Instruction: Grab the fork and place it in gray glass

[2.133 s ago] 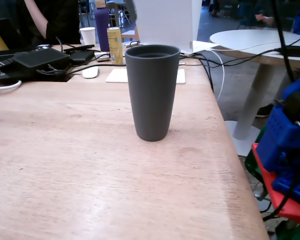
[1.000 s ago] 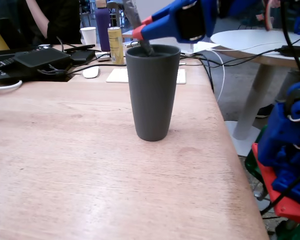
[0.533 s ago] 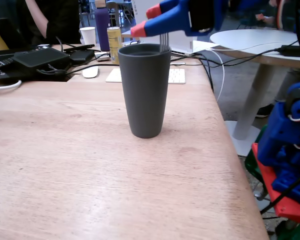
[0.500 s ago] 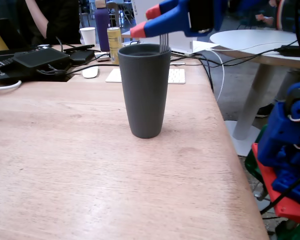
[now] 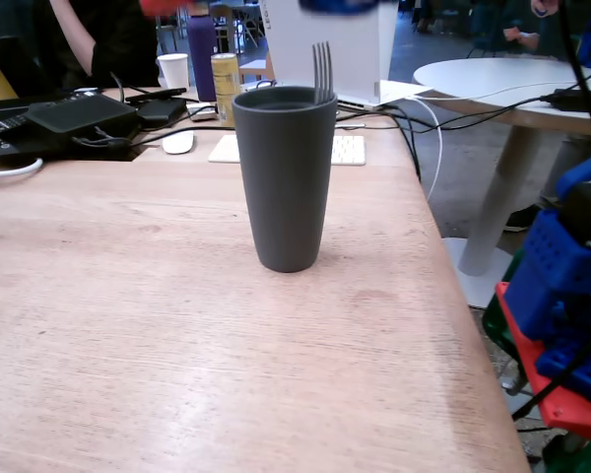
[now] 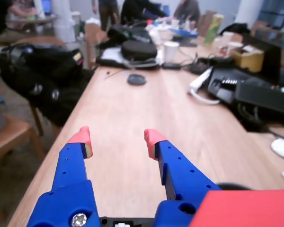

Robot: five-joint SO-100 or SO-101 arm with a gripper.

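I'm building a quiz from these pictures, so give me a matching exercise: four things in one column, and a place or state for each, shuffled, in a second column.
Things:
1. fork
2. glass
3. gripper
4. can

Places or states:
A. open, holding nothing, in the wrist view
B. stands upright mid-table
C. far end of the table, beside a white cup
D. tines poke up over the rim

Pairs: 1-D, 2-B, 3-A, 4-C

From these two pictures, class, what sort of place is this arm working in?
Probably a shared workshop or office. Long wooden table cluttered with cables and a keyboard, people seated at other tables behind, and the open gripper raised over the table.
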